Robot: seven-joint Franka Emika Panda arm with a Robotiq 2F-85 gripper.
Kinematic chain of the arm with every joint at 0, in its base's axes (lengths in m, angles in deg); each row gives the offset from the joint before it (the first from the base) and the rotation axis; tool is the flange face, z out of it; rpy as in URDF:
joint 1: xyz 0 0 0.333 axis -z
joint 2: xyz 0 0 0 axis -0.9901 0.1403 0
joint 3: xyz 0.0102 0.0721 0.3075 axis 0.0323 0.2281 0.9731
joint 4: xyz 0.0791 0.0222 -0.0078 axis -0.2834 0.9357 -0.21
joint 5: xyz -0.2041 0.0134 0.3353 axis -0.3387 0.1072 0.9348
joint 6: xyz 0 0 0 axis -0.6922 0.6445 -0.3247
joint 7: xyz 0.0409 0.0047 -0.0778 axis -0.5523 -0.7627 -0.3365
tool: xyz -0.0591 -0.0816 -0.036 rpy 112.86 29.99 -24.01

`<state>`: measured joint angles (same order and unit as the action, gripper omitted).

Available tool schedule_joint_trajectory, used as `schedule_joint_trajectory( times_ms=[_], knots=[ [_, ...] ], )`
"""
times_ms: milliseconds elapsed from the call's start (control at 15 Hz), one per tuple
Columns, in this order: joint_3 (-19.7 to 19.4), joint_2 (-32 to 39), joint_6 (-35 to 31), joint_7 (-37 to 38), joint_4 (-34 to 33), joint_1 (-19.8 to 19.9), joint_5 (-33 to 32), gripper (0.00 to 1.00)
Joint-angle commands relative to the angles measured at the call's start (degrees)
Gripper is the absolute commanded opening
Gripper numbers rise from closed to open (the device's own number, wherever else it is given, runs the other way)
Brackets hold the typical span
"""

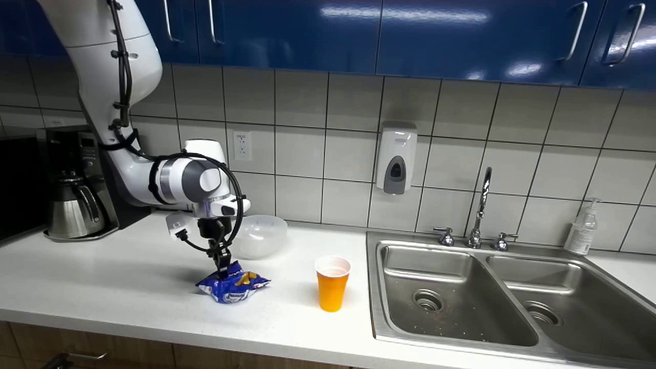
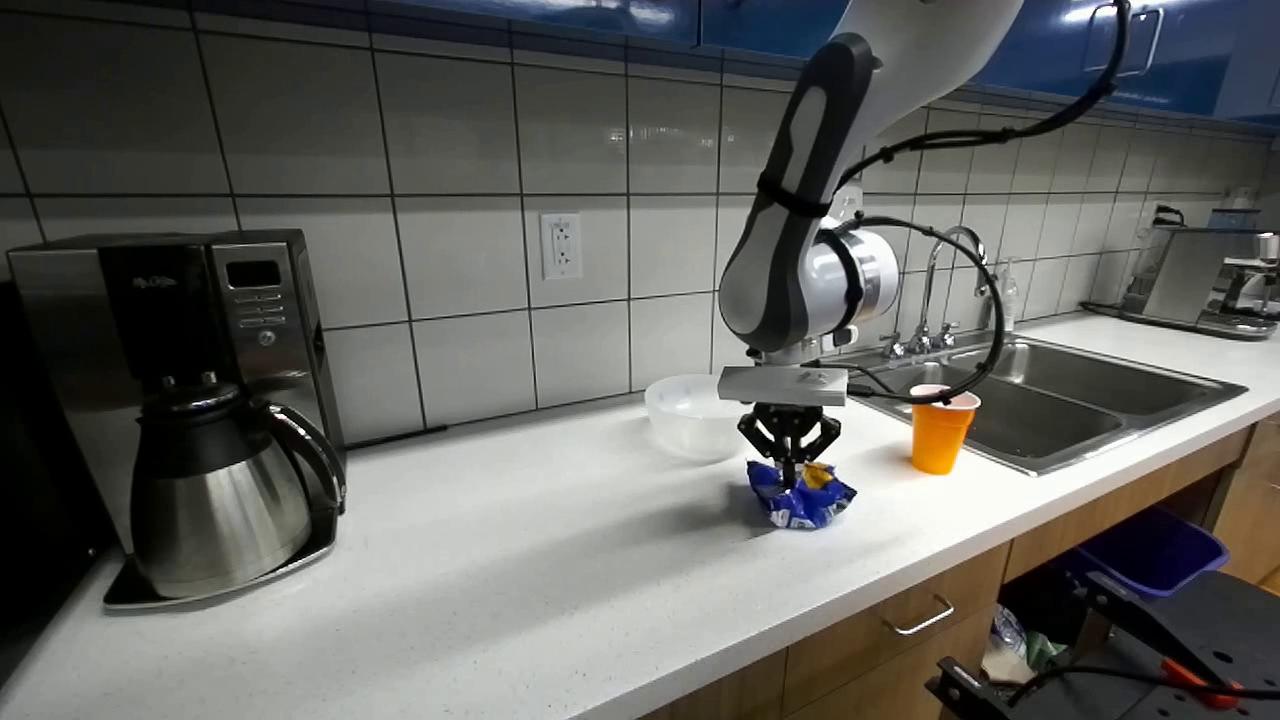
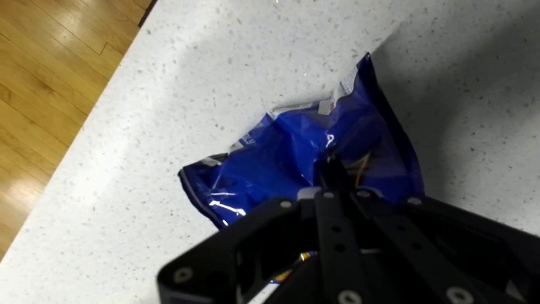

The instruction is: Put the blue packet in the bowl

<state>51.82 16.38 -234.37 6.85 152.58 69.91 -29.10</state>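
Note:
The crinkly blue packet is at the white counter in both exterior views; I cannot tell whether it rests on the surface or hangs just above it. My gripper points down, and its fingers are closed together on the packet's middle. In the wrist view the packet spreads out on both sides of the gripper tips, and the gripper hides part of it. The whitish translucent bowl stands behind the packet near the tiled wall. It also shows partly behind the gripper.
An orange cup stands beside the packet, towards the metal sink. A coffee maker with a steel carafe stands at the counter's opposite end. The tiled wall runs behind the bowl. The counter's front edge is nearby.

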Motion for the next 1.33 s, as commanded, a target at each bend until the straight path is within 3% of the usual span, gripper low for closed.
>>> schedule_joint_trajectory(
  times_ms=[0,333,800,1267],
  knots=[
    [-1.1,-3.5,3.5,0.0,1.3,-0.5,-2.5,0.00],
    [-1.3,-11.4,8.6,-0.6,3.2,-0.7,-7.6,0.00],
    [2.5,-22.3,20.7,-2.5,2.0,3.7,-11.6,0.00],
    [4.5,-18.7,24.0,-8.7,-6.3,9.4,-10.1,0.00]
  ],
)
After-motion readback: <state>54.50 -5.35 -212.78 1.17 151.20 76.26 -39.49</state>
